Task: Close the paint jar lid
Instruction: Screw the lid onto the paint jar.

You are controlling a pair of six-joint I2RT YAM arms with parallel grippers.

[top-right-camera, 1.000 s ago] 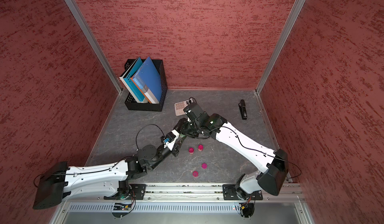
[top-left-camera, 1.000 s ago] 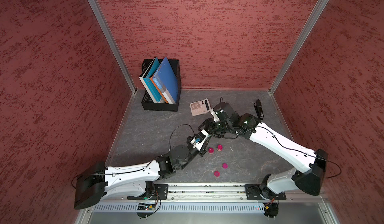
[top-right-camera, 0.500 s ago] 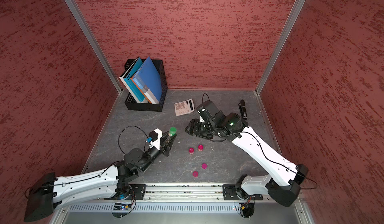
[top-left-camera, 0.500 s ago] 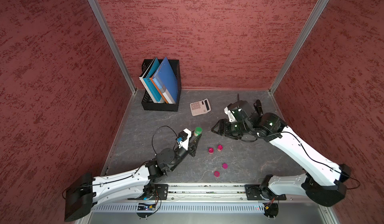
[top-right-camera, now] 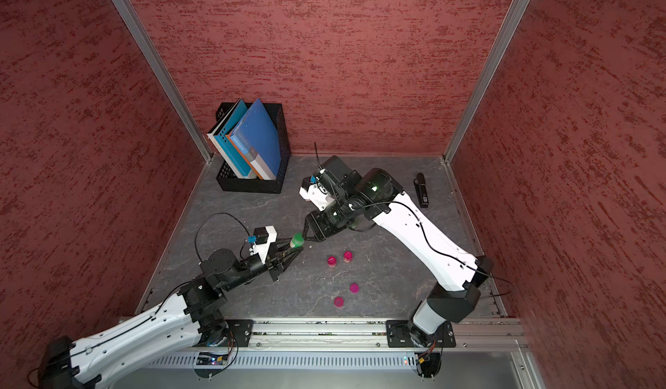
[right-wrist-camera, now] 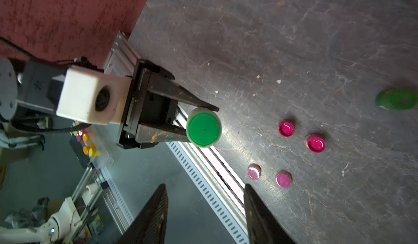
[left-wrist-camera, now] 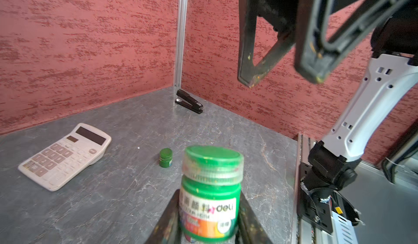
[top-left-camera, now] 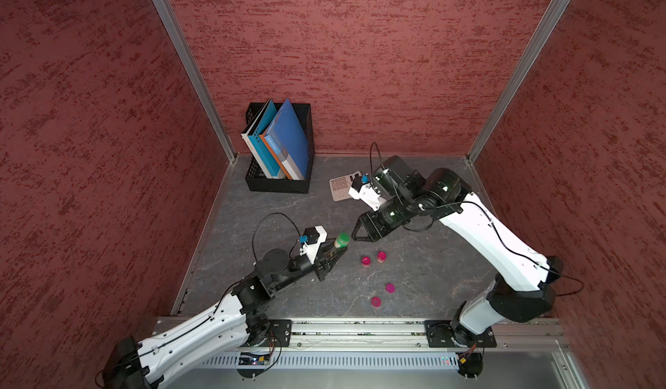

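The green paint jar is held upright in the left claw, whose two fingers pinch its body from both sides, above the gray table near its middle. Its green lid sits on top; whether it is screwed tight cannot be told. The label reads "deli" beside Chinese characters, legible only in the left wrist view. The right claw hangs over the lid, fingers spread and empty. In both top views one fingertip looks almost against the lid, while the left wrist view shows clear air between them.

A second, small green pot shows clearly only in the wrist views. Two pink pots and two flat pink caps lie on the table to the right of the jar, near it. The stapler by the back right corner appears in a top view and the left wrist view. The calculator lies farther back, partly under the right arm. A black file box of books fills the back left corner. Bare table lies between it and the left arm.
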